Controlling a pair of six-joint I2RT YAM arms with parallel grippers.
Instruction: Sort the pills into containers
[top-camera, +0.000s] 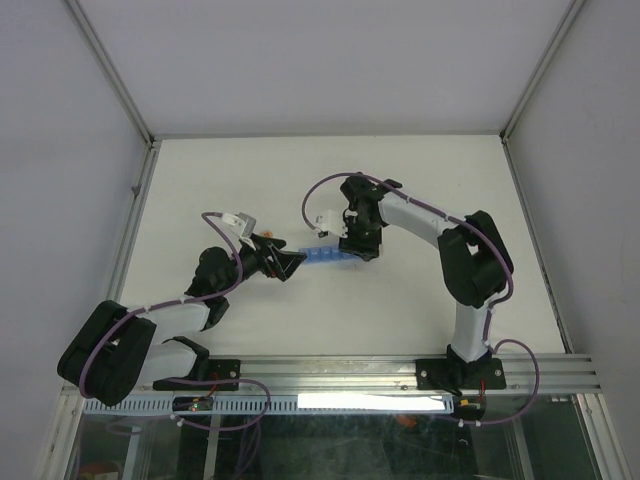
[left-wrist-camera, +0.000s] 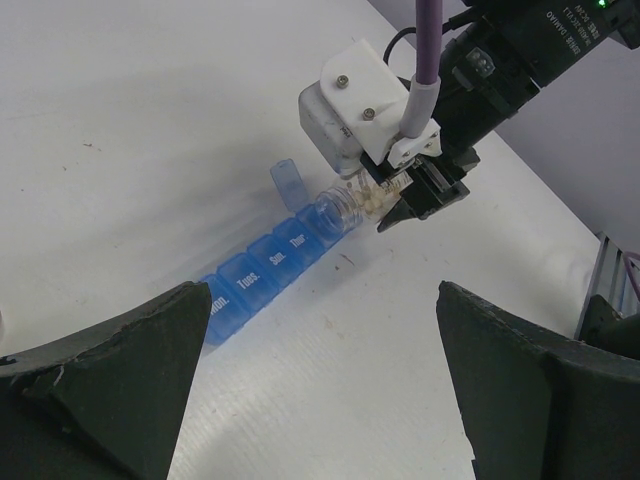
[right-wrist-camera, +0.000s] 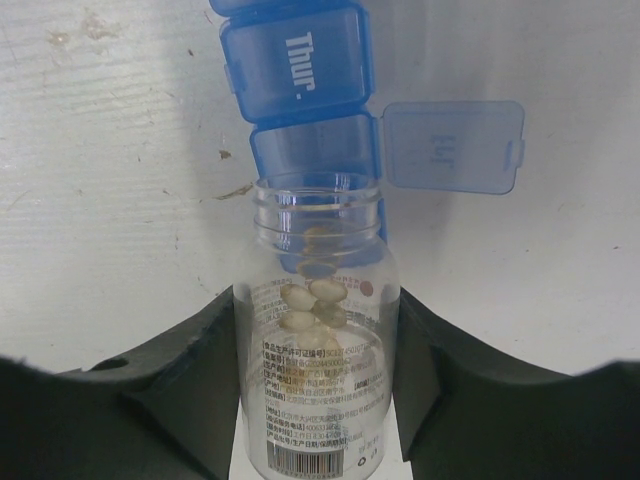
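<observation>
– Clear plastic fills my right gripper (right-wrist-camera: 318, 340): it is clamped on the small bottle (right-wrist-camera: 318, 230), which is uncapped and has its mouth tipped down toward the tabletop (left-wrist-camera: 150, 120).
– And the pills?
– The pale tan pills (right-wrist-camera: 322, 292) are inside the bottle, bunched toward the neck. The bottle's mouth hangs right over the open compartment of the blue containers (right-wrist-camera: 297, 60), the one next to "Thur.". That compartment's lid (right-wrist-camera: 452, 145) is flipped out sideways. I can't tell whether any pills have landed in there.
– Your left side?
– My left gripper (left-wrist-camera: 320, 400) is spread wide with nothing in it. It's held near the strip's other end, where the lids are shut. The strip lies flat on the white tabletop, between my two arms.
</observation>
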